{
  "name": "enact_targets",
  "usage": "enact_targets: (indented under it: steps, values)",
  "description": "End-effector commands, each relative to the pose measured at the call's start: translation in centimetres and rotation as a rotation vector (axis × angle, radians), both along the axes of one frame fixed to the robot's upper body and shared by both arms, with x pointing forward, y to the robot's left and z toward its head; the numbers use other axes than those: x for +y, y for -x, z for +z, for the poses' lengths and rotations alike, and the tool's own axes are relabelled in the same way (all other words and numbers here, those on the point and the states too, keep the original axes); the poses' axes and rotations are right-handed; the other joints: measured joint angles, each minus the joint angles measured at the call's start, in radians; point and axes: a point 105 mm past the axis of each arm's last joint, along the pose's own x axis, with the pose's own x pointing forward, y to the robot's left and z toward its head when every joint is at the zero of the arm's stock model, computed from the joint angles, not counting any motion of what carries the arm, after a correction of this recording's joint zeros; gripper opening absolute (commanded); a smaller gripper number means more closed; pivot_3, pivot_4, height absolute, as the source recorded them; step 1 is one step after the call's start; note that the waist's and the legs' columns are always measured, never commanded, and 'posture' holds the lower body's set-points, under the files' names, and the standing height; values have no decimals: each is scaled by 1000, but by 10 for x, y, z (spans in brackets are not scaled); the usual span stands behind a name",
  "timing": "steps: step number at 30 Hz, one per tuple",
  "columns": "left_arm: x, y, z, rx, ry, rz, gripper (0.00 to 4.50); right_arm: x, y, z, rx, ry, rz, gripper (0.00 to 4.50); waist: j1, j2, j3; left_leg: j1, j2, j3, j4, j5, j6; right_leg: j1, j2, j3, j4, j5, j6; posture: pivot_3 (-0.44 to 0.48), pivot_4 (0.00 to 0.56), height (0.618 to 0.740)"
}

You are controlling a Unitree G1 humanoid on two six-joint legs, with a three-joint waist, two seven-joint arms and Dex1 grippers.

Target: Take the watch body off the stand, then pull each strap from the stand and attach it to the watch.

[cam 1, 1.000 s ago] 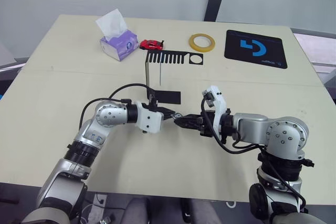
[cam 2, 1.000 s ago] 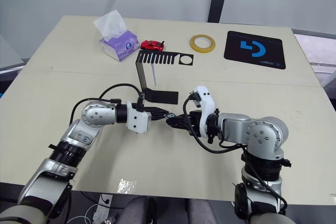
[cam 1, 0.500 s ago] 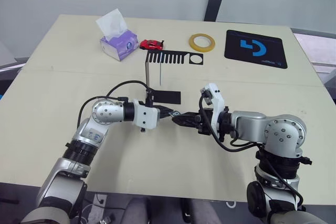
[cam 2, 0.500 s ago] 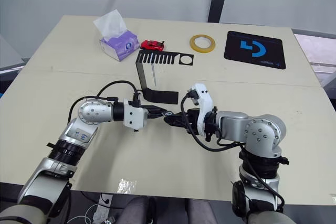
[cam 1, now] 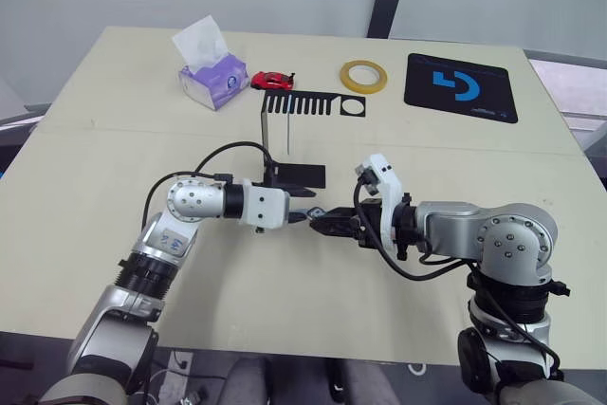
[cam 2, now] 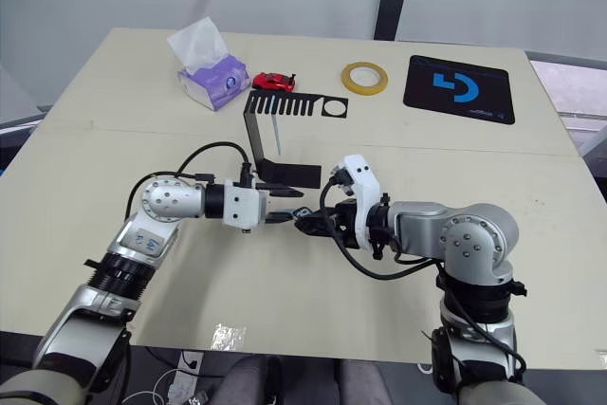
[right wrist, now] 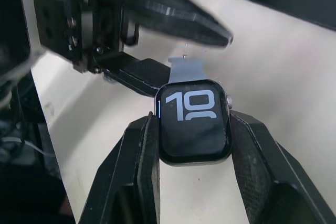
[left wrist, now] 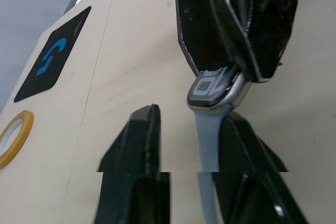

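My right gripper (cam 1: 321,224) is shut on the watch body (right wrist: 194,124), a rounded-square case with a dark screen showing "10", held above the table in front of the stand. A pale blue-grey strap (left wrist: 208,142) extends from the case's edge toward my left gripper (cam 1: 302,216). That gripper is open, and the strap lies between its fingers (left wrist: 140,139), close to one of them. The black stand (cam 1: 268,135) rises behind both grippers, its comb-slotted bar (cam 1: 311,104) on top. Another pale strap (cam 1: 287,137) hangs from that bar.
Along the table's far side are a purple tissue box (cam 1: 216,78), a red toy car (cam 1: 273,80), a yellow tape ring (cam 1: 366,75) and a black mouse pad with a blue logo (cam 1: 462,87). The stand's flat foot (cam 1: 299,175) lies just behind the grippers.
Both grippers have barely moved, still meeting tip to tip. The watch body stays in the right gripper.
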Motion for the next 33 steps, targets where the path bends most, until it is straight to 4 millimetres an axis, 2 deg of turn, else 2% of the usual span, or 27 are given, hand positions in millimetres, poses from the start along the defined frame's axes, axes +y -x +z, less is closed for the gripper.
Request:
enact_targets:
  steps: [1, 4, 9, 14, 21, 33]
  values:
    - [22, 18, 15, 94, 5, -18, 3353, 3, 3, 12, -116, 26, 73, 1522, -4, 0, 0, 0, 0, 0, 0, 0, 0, 0, 0, 0, 0, 0, 0, 0, 150, 738]
    - [36, 28, 17, 224, -1, -3, 4472, 0, 5, 12, -244, 123, 160, 1522, -11, 0, 0, 0, 0, 0, 0, 0, -1, -1, 0, 0, 1, 0, 0, 0, 150, 738]
    - [51, 57, 21, 493, -23, -36, 4472, -1, 4, 11, -407, 168, 291, 1522, -16, 0, 0, -1, 0, -1, 0, 1, 0, 0, 1, 0, -2, 0, 0, 0, 150, 738]
    - [50, 66, 35, 610, 28, -31, 4472, 0, 10, 11, -599, 214, 470, 1522, -11, 0, 0, -1, 0, -1, 1, 1, 0, 0, 1, 0, -5, 0, 0, 0, 150, 738]
    - [48, 63, 38, 574, 27, 2, 4472, -4, 19, 1, -728, 263, 631, 1522, -5, 0, 0, -1, -1, -1, 4, 0, 0, 1, 1, 0, -5, 0, 0, 0, 150, 738]
    - [51, 64, 30, 552, -1, 15, 4472, 0, 23, -3, -722, 234, 619, 1522, -8, 0, 0, -1, 0, -1, 7, 0, 0, 1, 1, 0, -3, 0, 0, 0, 150, 738]
